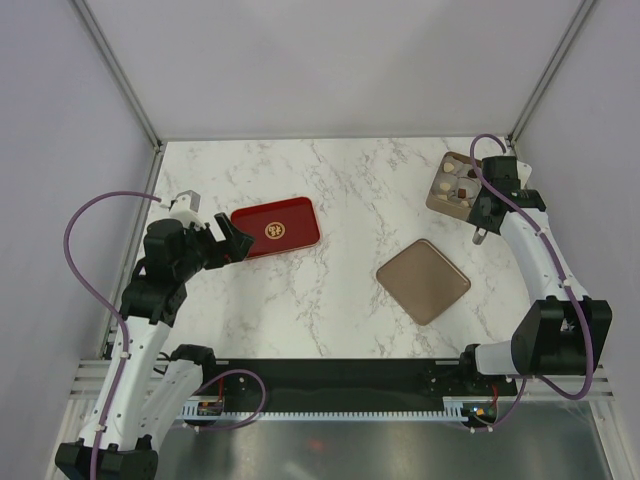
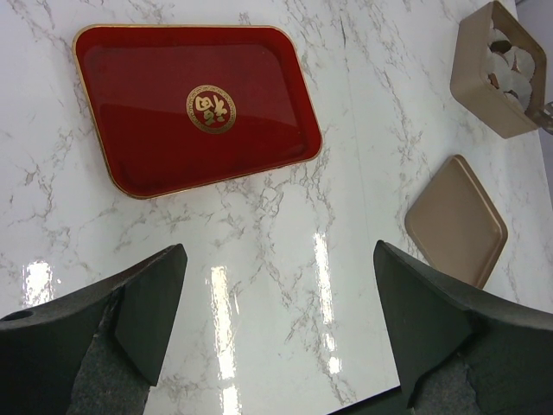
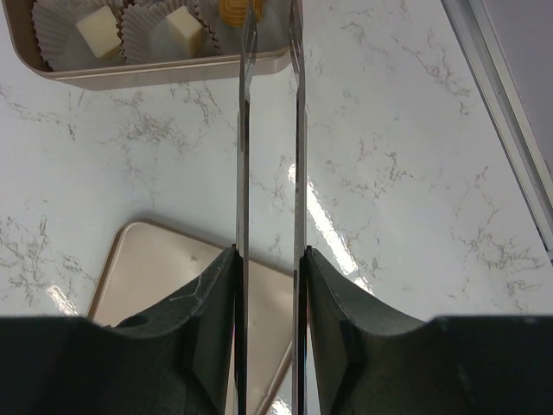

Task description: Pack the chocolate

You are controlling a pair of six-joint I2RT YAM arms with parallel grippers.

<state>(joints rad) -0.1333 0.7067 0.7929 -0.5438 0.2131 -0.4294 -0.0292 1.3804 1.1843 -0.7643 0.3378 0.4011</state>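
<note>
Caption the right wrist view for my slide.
Right tool, narrowly open, points at the box holding cream-white chocolate; the tan lid lies nearby.

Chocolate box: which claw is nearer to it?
Right. The right claw reaches over the edge of the box; the left claw hangs far across the table, by the red tray.

One red tray [image 1: 275, 227], one flat brown lid [image 1: 423, 281] and one tan box [image 1: 436, 200] lie on the single table [image 1: 340, 180]. The right wrist view shows two cream-white chocolate pieces [image 3: 98, 31] [image 3: 183, 28], each in its own white paper cup [image 3: 52, 47], plus one yellowish piece [image 3: 230, 10], half hidden. The box's full count cannot be told. Two end effectors show: the left end effector [image 2: 276, 259] and the right end effector [image 3: 270, 52].
</note>
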